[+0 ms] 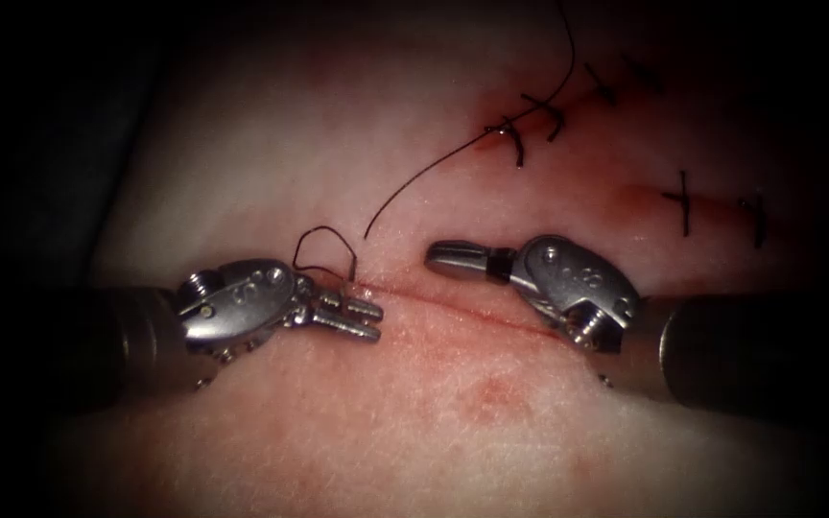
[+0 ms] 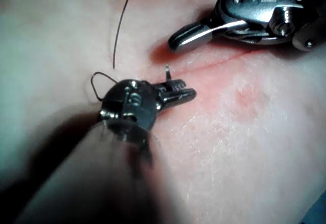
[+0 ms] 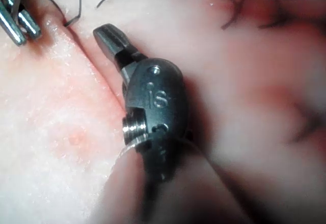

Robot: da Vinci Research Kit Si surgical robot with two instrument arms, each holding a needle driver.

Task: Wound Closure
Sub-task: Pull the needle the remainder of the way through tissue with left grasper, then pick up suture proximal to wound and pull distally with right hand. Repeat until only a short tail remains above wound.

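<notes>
Pale tissue (image 1: 242,451) carries a smear of red fluid (image 1: 491,393) on the near side of the cut (image 1: 472,309). At the cut's left end the left tool (image 1: 374,321) rests with jaws narrowly parted, gripping nothing. Just beyond the cut, the right tool (image 1: 443,256) has its jaws closed and empty. A thread loop (image 1: 323,232) ends in a dark stub (image 1: 350,273) at the cut's left end; needle or thread, cannot tell. Stitches (image 1: 520,134) lie farther back, right of the cut.
</notes>
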